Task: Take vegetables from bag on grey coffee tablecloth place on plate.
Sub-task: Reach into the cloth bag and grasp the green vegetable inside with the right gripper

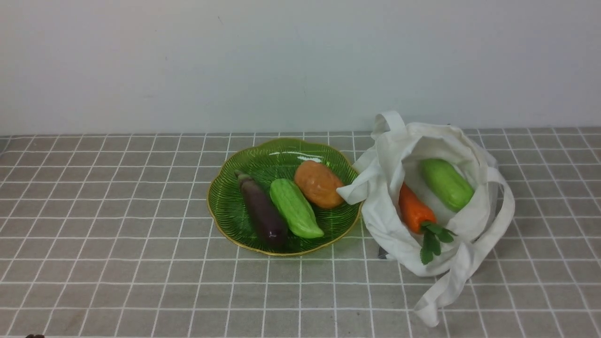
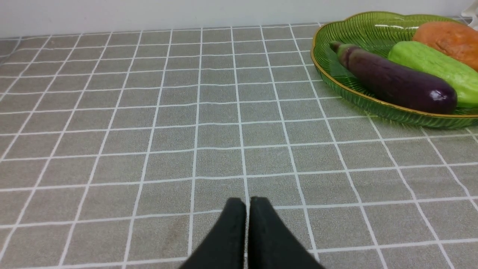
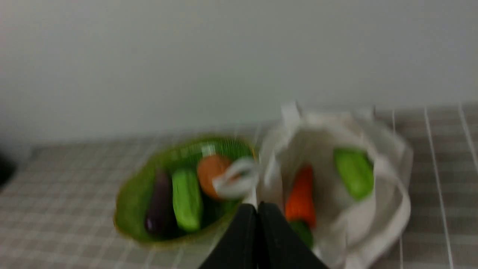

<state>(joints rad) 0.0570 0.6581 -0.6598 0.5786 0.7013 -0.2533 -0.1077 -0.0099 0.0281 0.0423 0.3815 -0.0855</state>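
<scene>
Well, the carrot [image 1: 415,211] and a gourd [image 1: 446,184] lie in the bag [image 1: 389,155] near the tablecloth's [image 1: 117,234] far edge. The left gripper [image 2: 247,203] and right gripper [image 3: 257,209] are pinched shut and empty. I reckon the right should spread wide, then take the carrot mid-body.

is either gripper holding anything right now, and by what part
Nothing is held. The left gripper and the right gripper both have their fingers pressed together with nothing between them.
</scene>
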